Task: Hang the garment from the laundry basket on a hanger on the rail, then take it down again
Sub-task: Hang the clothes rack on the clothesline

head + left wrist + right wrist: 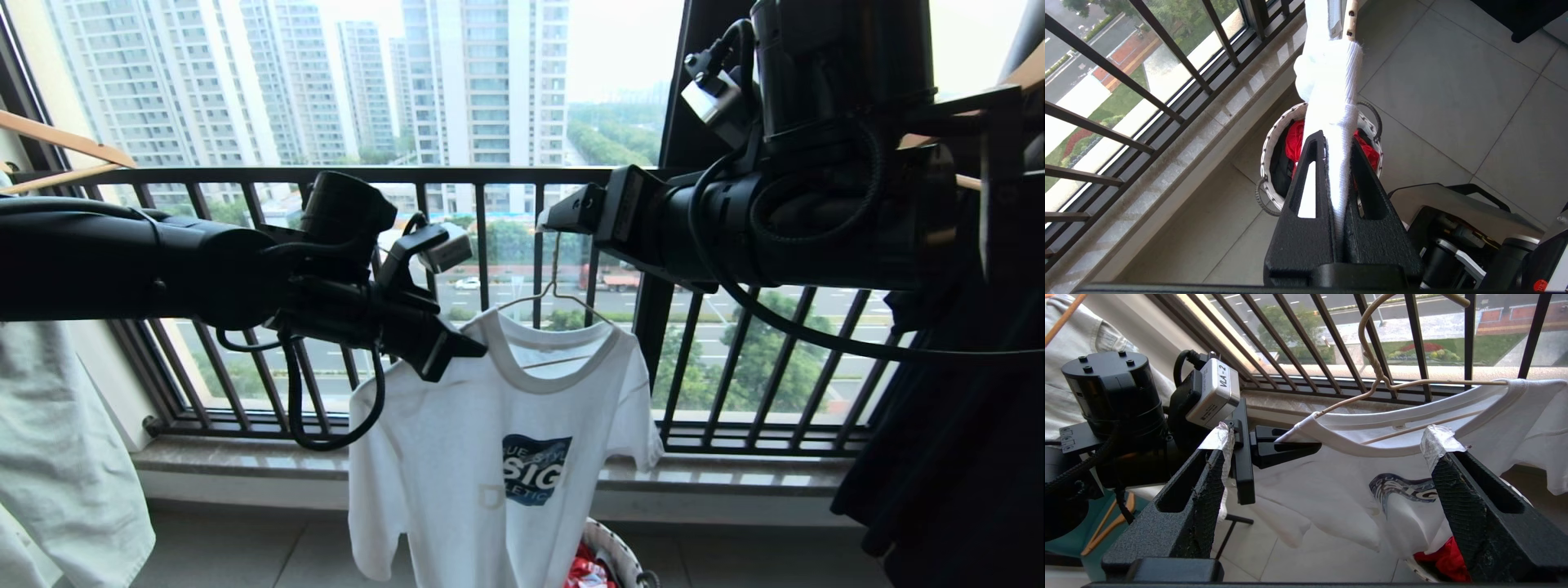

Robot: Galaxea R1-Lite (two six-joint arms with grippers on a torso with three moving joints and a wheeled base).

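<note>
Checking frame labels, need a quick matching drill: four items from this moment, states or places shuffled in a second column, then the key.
Things:
1. left gripper
2. right gripper
3. T-shirt
4. red cloth

States or places:
A. lying in the laundry basket
B. open, holding nothing
C. draped on the wire hanger
D. shut on the shirt's shoulder

Pairs: 1-D, 2-B, 3-C, 4-A
</note>
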